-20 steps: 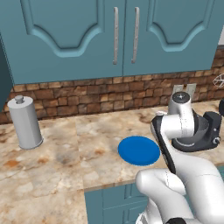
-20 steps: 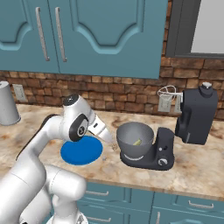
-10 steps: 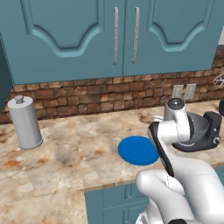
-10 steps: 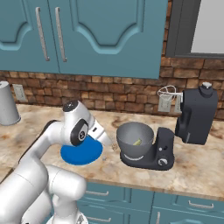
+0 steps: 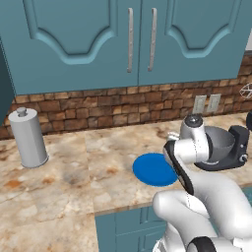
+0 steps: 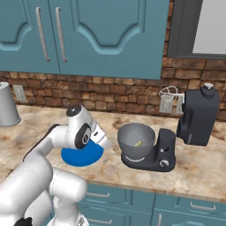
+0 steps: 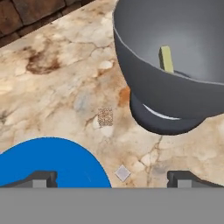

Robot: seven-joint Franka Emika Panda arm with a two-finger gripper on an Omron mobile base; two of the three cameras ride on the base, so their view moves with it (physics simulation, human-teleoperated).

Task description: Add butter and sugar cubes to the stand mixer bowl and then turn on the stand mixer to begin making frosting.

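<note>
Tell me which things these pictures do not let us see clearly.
- Stand mixer: left base view, partly behind the arm, its head past the right edge.
- Gripper: hand view, only the tips rise above the bottom band.
- Two small cubes on the counter: too small to identify.

A round blue plate lies flat on the mottled stone counter; a tall grey cylindrical canister stands upright well to its left, near the brick backsplash. Teal upper cabinets with vertical metal handles hang above; two wall outlets sit in the brick. A small brown speckled cube and a small pale cube rest on the counter, apart from each other.
</note>
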